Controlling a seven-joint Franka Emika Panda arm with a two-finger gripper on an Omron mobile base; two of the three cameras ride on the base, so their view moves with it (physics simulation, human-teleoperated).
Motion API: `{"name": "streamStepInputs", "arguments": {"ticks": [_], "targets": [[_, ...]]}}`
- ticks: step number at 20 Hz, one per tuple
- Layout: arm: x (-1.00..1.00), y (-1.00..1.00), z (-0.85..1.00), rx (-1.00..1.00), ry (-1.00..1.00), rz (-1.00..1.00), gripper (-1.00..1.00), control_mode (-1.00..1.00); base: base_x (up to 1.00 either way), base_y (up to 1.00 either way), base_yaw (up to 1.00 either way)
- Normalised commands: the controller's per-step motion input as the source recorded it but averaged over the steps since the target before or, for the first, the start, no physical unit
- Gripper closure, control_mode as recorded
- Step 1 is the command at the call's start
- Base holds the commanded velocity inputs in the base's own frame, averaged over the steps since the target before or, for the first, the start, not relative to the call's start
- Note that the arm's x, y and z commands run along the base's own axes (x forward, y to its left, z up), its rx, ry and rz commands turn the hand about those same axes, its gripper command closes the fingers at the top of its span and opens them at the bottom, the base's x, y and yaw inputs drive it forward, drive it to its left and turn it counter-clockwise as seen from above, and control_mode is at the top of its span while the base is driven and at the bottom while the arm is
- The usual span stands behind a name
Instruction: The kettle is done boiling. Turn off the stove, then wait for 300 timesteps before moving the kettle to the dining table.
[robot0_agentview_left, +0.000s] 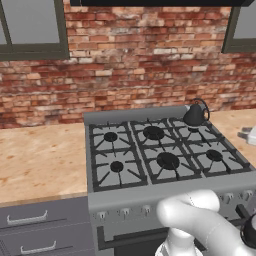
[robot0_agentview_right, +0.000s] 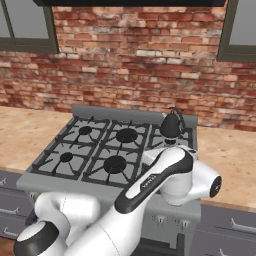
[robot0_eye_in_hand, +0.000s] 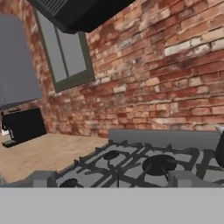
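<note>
The stove is a wide grey gas range with six black burners under grates and a row of small front knobs. The kettle, small, dark and rounded with a thin arched handle, stands on the back right burner; its dark side shows at the right edge of the hand view. My gripper is open with nothing between its fingers, low at the stove's front edge, looking across the burners. My white arm covers the stove's right front. The dining table is out of view.
Wood-look counters flank the stove, with grey drawers below. A brick wall runs behind. A black coffee machine stands on the left counter. A dark hood hangs above. My white gripper shows in front of the right counter.
</note>
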Motion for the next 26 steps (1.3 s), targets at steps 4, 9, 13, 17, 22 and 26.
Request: {"name": "streamStepInputs", "arguments": {"ticks": [4,9,13,17,22,26], "targets": [[0.27,-0.1,0.0,-0.18,0.0,-0.06,-1.0,-1.0,0.0,0.0,0.0],[0.38,-0.06,0.0,-0.16,0.0,-0.01,-1.0,-1.0,0.0,0.0,0.0],[0.23,-0.04,-0.11,-0.06,0.0,0.0,-1.0,-1.0,0.0,0.0,0.0],[0.33,-0.03,-0.05,-0.03,0.04,0.0,-1.0,-1.0,0.0,0.0,0.0],[0.43,-0.14,0.0,0.0,0.02,0.0,-1.0,-1.0,0.0,0.0,0.0],[0.47,-0.18,0.0,0.0,0.01,0.0,-1.0,-1.0,0.0,0.0,0.0]]}}
